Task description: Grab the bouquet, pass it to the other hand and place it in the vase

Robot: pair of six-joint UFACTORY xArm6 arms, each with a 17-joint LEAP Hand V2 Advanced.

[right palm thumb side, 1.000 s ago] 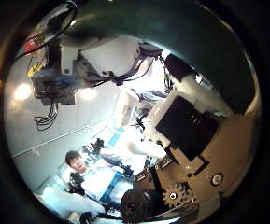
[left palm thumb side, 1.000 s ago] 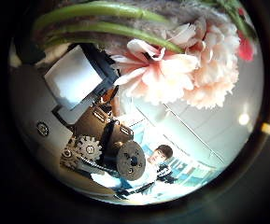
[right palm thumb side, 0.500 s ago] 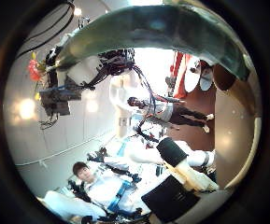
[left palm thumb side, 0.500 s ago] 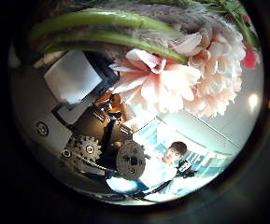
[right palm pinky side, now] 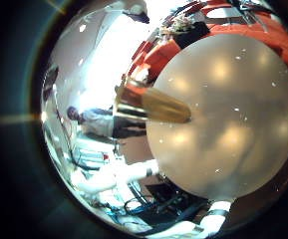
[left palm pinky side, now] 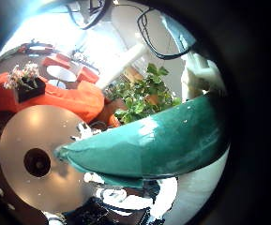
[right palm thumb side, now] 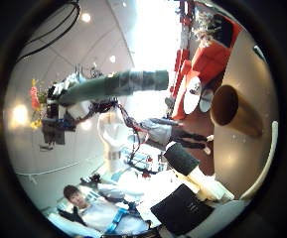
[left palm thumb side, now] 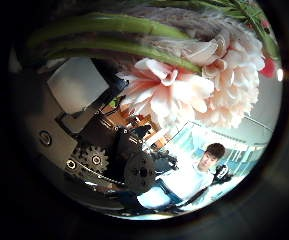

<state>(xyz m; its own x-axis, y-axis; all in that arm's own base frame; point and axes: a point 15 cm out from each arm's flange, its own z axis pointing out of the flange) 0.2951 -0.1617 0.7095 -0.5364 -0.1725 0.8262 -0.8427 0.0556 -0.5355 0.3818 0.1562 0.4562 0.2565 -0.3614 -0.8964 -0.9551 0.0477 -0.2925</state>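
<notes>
The bouquet's stems (left palm thumb side: 114, 35) run close across my left palm, with its large pale flowers (left palm thumb side: 189, 85) beside my left hand's fingers (left palm thumb side: 94, 130). In the right thumb side palm view my left hand (right palm thumb side: 59, 111) is curled round the bouquet (right palm thumb side: 113, 84), held up away from my right palm. The vase (right palm thumb side: 237, 109) stands on the round table (right palm thumb side: 267, 59). My right hand (right palm thumb side: 193, 193) holds nothing.
The round table (right palm pinky side: 228, 110) lies under the right palm and also shows in the left little finger side palm view (left palm pinky side: 22, 131). Padded seats (left palm pinky side: 69, 89) and a leafy plant (left palm pinky side: 144, 94) stand beyond the table.
The bouquet has drawn away from my right palm and now looks small there. The table and vase have come into the right thumb view. The bouquet stays in my left hand.
</notes>
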